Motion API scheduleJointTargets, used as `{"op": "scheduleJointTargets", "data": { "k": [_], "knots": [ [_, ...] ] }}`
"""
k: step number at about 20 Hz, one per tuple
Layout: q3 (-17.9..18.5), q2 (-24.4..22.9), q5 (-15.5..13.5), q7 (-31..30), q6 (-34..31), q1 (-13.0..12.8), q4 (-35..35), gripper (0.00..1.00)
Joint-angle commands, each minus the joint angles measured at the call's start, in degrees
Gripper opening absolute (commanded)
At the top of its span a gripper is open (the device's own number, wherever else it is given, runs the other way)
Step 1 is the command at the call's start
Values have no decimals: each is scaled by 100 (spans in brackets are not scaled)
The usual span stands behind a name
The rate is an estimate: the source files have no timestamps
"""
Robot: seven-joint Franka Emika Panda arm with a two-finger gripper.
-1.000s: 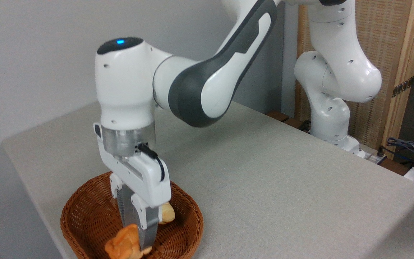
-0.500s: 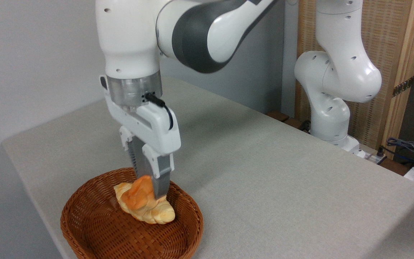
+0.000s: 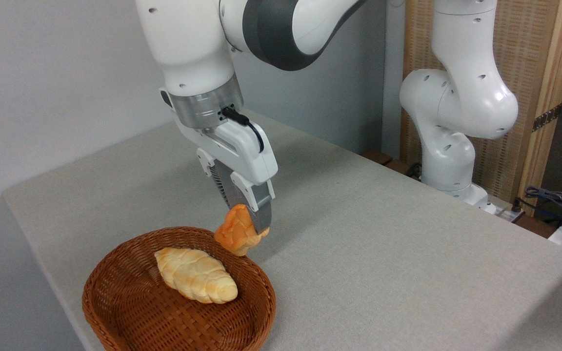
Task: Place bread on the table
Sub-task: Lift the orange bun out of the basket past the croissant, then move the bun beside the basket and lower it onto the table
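- The white and grey robot arm point(image 3: 281, 29) reaches down from the top of the shot, and its two-finger gripper point(image 3: 254, 222) points at the near left part of the light grey-beige cloth-covered surface point(image 3: 383, 243).
- The fingers point(image 3: 263, 209) are closed tight on a small orange-golden knotted bun point(image 3: 237, 235), pinching it near its upper right side, so the bun hangs tilted below them.
- That bun is up in the air, not touching anything but the fingers. It sits just above the far right rim of the brown woven wicker basket point(image 3: 115, 302), roughly over the spot where the rim meets the surface.
- Inside the basket there's a longer pale cream braided loaf point(image 3: 195, 275) lying on its side, pointing toward the lower right. It's near the bun but clearly apart from it.
- The basket itself sits at the near left corner of the surface, close to the edge.
- At the back right the arm's white base point(image 3: 449, 146) stands in front of a wood-framed woven panel point(image 3: 530, 73), with some dark cables point(image 3: 554, 200) at the far right.
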Motion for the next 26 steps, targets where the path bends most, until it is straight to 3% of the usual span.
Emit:
{"op": "scheduleJointTargets", "data": {
  "k": [1,9,10,11,12,26],
  "knots": [
    [1,-242,-109,174,-78,12,-356,73],
    [27,-401,-109,491,89,12,-1015,73],
    [27,-383,-109,491,107,12,-1059,78],
    [27,-357,-109,482,107,12,-1094,93],
    [27,-348,-109,482,107,12,-1103,100],
    [18,-391,-109,473,107,3,-1025,100]
  ]
}}
